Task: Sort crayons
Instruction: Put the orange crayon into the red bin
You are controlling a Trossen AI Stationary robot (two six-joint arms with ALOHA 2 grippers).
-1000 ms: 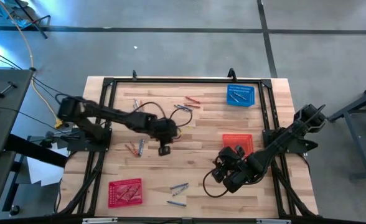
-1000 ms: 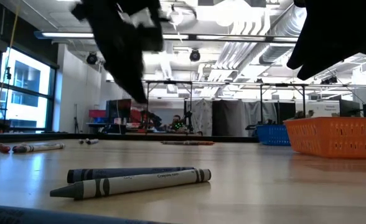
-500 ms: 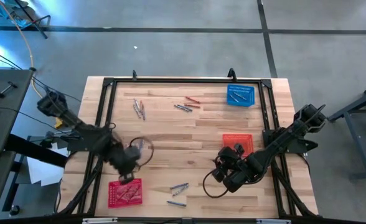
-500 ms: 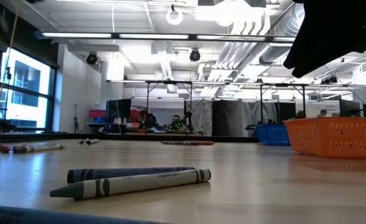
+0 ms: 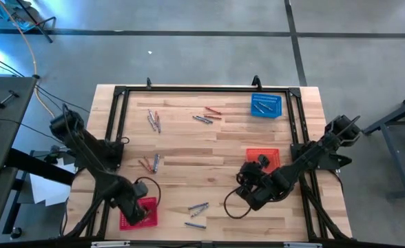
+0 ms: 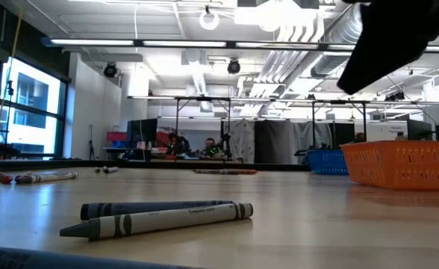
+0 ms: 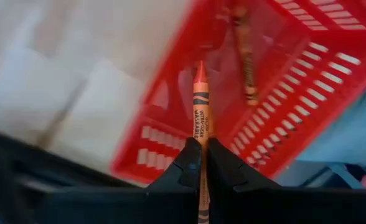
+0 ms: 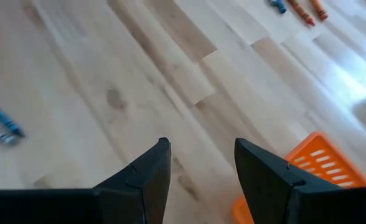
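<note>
My left gripper (image 5: 138, 207) hangs over the red basket (image 5: 147, 219) at the table's near left and is shut on a red-orange crayon (image 7: 199, 102). More crayons (image 7: 245, 56) lie in that basket. My right gripper (image 8: 198, 168) is open and empty above the bare table, beside a second red basket (image 5: 262, 156); in the high view it sits at the near right (image 5: 247, 193). Loose crayons lie on the table at the far left (image 5: 154, 120), the far middle (image 5: 204, 118), the left (image 5: 149, 163) and the near middle (image 5: 198, 207). Two grey-blue crayons (image 6: 160, 215) lie close in the low view. My left gripper pinches the red-orange crayon between its two fingers (image 7: 186, 168), on the wrapped shaft behind its middle (image 7: 199, 135). The crayon lies along the fingers, its pointed tip (image 7: 199, 67) sticking out past them. It is lifted clear, above the red basket's wall.
A blue basket (image 5: 266, 105) with a few crayons stands at the far right. A dark frame (image 5: 189, 89) runs around the table top. The right arm (image 6: 399, 37) hangs into the low view at the upper right. Open wood lies in the table's middle.
My left gripper has gone from the table's middle toward the near left corner and now hangs over the near-left red basket; it has left the low view. My right arm has kept nearly still.
</note>
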